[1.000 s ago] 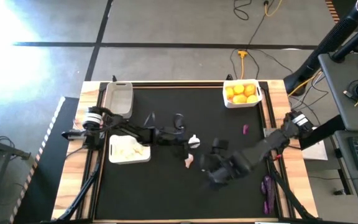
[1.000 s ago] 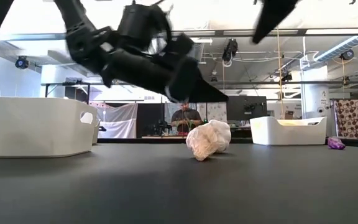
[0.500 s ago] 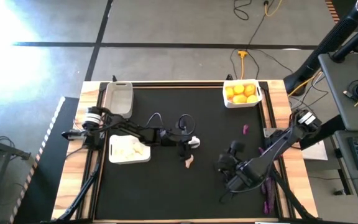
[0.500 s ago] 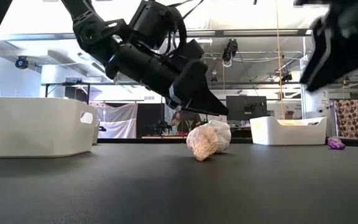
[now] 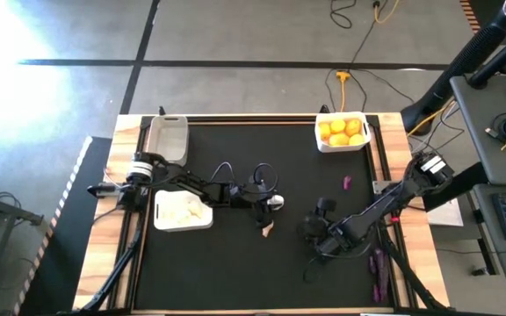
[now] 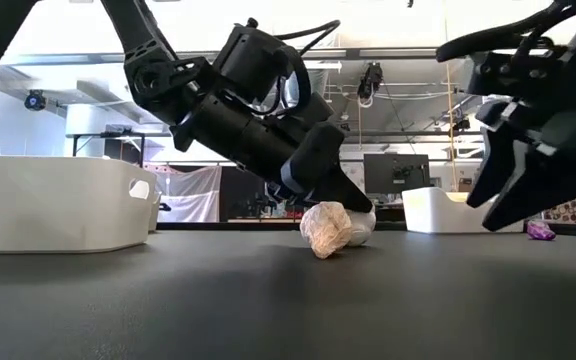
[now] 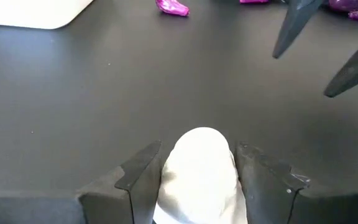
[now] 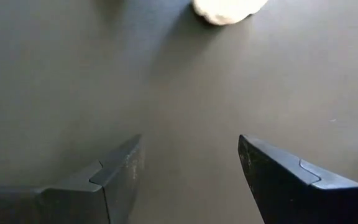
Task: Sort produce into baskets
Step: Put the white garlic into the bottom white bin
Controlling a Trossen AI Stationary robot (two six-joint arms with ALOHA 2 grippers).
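Right now the left gripper sits near the middle of the bench, its fingers clamped on a white garlic bulb. Just toward six o'clock of it lies a second, papery bulb. Over at four o'clock the right gripper hovers with fingers apart, holding nothing. Yellow citrus fills the white basket at one o'clock; another white basket at nine o'clock holds garlic.

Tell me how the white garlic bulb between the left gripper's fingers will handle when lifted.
The garlic bulb looks rounded and smooth, so it may slip or roll if the left gripper loosens. It fills the gap between the fingers, so the hold seems snug. Probably light, with a crushable skin.
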